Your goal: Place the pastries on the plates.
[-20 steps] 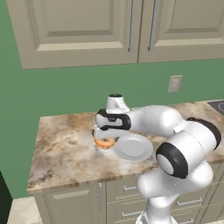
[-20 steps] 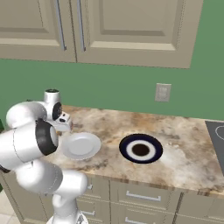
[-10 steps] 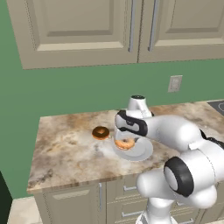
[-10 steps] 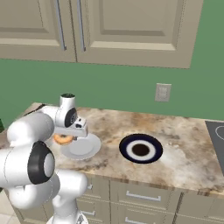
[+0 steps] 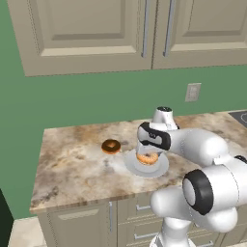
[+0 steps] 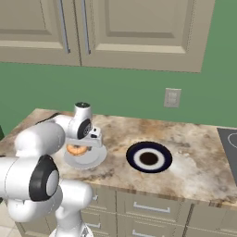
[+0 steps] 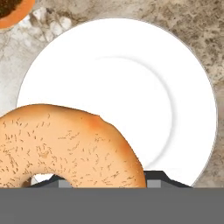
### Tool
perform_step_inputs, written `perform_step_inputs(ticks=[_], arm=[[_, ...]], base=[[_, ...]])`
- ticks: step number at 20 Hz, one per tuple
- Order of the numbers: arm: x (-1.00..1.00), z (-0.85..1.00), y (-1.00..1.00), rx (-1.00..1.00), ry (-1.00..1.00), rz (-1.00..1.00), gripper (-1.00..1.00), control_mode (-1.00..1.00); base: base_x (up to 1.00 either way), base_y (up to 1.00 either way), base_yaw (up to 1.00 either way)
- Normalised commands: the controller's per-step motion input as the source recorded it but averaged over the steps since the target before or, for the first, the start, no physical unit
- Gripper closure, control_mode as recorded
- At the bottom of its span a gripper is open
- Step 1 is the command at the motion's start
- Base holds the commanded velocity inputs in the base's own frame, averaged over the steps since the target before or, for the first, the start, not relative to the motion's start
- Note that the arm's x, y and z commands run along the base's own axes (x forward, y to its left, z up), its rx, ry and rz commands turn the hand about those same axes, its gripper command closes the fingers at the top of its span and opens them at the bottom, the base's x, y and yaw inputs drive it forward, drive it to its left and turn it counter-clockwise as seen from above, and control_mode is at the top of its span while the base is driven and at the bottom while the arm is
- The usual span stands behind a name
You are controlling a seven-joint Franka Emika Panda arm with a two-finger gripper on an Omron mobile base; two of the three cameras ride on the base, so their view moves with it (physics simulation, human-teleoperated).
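My gripper [image 5: 146, 155] is closed on the orange donut [image 5: 147, 158] and holds it just over the white plate [image 5: 160, 168]. From the hand camera I see the orange donut [image 7: 65, 146] close up, with the white plate [image 7: 175, 100] under it. The chocolate donut [image 5: 111, 146] sits on the counter [image 5: 72, 164], near the white plate on its left. The blue plate [image 6: 149, 157] lies well apart, farther right on the counter.
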Motion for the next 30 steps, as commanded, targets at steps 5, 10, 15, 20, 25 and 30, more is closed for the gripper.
perform_step_inputs(ticks=[5, 10, 15, 20, 25, 30], arm=[[0.21, -0.01, 0.0, 0.0, 0.0, 0.0, 1.0, -1.0], [0.0, -0.13, 0.0, 0.0, 0.0, 0.0, 1.0, -1.0], [0.0, -0.27, 0.0, 0.0, 0.0, 0.0, 1.0, -1.0], [0.0, -0.18, 0.0, 0.0, 0.0, 0.0, 1.0, -1.0], [0.0, 0.0, 0.0, 0.0, 0.0, 0.0, -1.0, -1.0], [0.0, 0.0, 0.0, 0.0, 0.0, 0.0, -1.0, -1.0]], base=[[0.0, 0.0, 0.0], [0.0, 0.0, 0.0], [0.0, 0.0, 0.0], [0.0, 0.0, 0.0], [0.0, 0.0, 0.0], [0.0, 0.0, 0.0]])
